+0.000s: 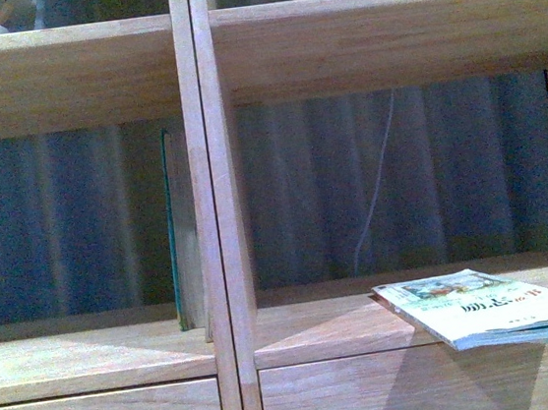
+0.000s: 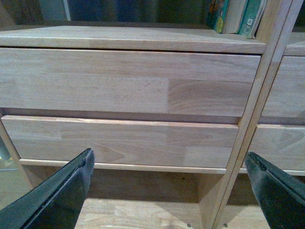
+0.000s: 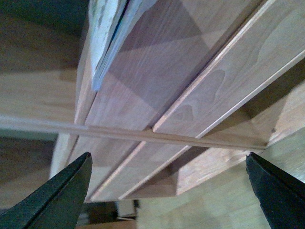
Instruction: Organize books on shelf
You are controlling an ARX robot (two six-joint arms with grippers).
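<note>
Jaws on both arms gape empty beside the drawers [image 2: 119,81]. Flat, perhaps atop another, the white paperback [image 1: 489,307] overhangs the right compartment of the shelf [image 1: 384,39]. Pickup is pending: the right arm must rise to pinch its edge.

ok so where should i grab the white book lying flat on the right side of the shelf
Take the white book by its front edge, which sticks out past the shelf board. Come straight in from the front with one jaw above and one below. It lies flat, so only that overhang probably leaves room underneath.
</note>
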